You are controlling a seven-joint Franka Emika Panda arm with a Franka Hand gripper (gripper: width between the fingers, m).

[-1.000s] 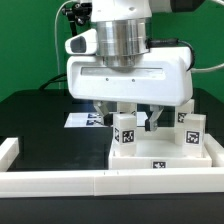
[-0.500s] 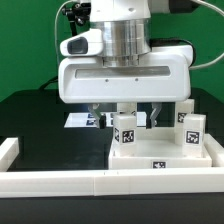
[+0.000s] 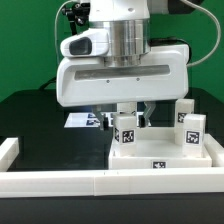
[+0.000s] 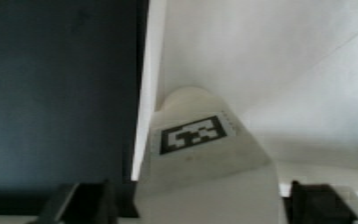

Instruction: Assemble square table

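The square table's white slab (image 3: 165, 160) lies at the exterior view's right, with four tagged white legs standing on it. My gripper (image 3: 127, 122) hangs straight over the front leg (image 3: 127, 136), a finger on each side of it. In the wrist view that leg (image 4: 202, 150) shows its tag and fills most of the space between the two dark fingers (image 4: 91, 203) of the gripper (image 4: 202, 205). A thin gap still shows on each side, so the jaws are open and close to the leg. Two more legs (image 3: 192, 130) (image 3: 184, 108) stand further right.
Long white border rails (image 3: 60, 180) run along the front of the black table (image 3: 45, 125), with a raised end at the exterior view's left. The marker board (image 3: 80, 120) lies behind the gripper, toward the exterior view's left. The slab's surface (image 4: 291, 70) fills one side of the wrist view.
The gripper has kept its height over the front leg and shifted slightly to the exterior view's left. Its jaws have drawn in toward the leg from wide open.
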